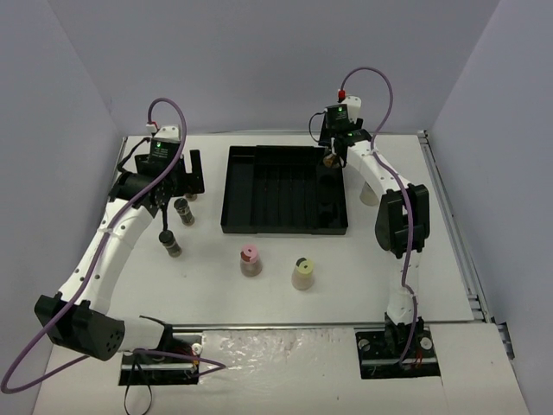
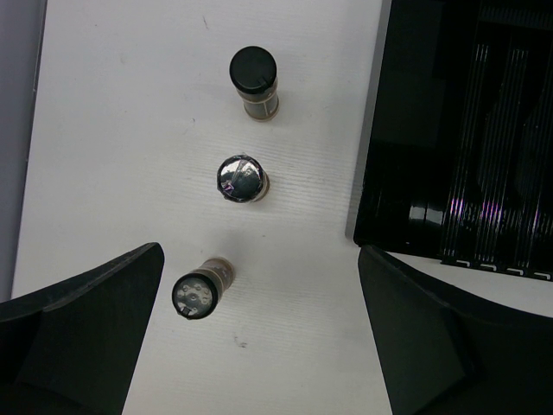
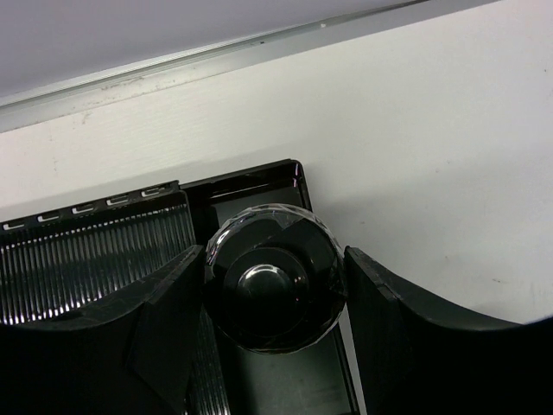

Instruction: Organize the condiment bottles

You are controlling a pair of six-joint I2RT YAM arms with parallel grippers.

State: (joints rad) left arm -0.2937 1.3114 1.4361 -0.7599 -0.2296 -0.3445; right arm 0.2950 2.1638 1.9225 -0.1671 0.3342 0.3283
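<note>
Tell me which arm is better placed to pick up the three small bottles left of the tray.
Left. The left hand is open right above those bottles; the right hand is closed on a black-capped bottle at the far right corner of the tray.

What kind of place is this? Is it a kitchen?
Probably not a kitchen; it looks like a robot test booth. Plain grey walls box in a white table, and a left arm and right arm are bolted at its near edge.
</note>
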